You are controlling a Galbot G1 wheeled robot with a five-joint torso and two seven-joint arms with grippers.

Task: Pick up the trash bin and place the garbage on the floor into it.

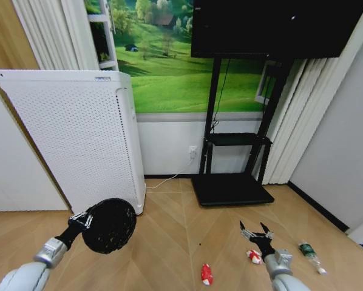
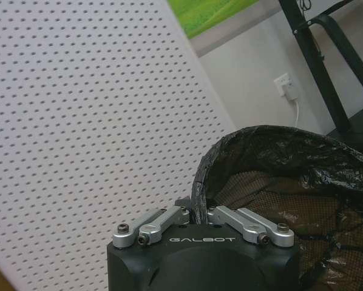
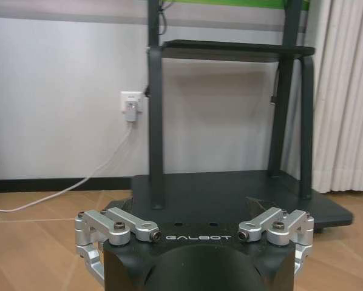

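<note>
The trash bin [image 1: 110,225], a small black round mesh basket lined with a black bag, hangs off the floor at the lower left, tilted, with my left gripper [image 1: 82,220] shut on its rim. In the left wrist view the bin [image 2: 291,182] opens just past the left gripper [image 2: 196,213], which pinches the bag-covered rim. My right gripper [image 1: 257,233] is open low at the right, above the floor. The garbage lies on the floor: a red piece [image 1: 206,274], a red-and-white piece [image 1: 253,256] just beside the right gripper, and a small green bottle [image 1: 309,252] farther right.
A tall white perforated appliance [image 1: 78,145] stands against the wall behind the bin. A black TV stand [image 1: 230,188] with a wide base sits ahead, also seen as the TV stand [image 3: 230,200] in the right wrist view. A white cable [image 3: 66,194] runs to a wall socket.
</note>
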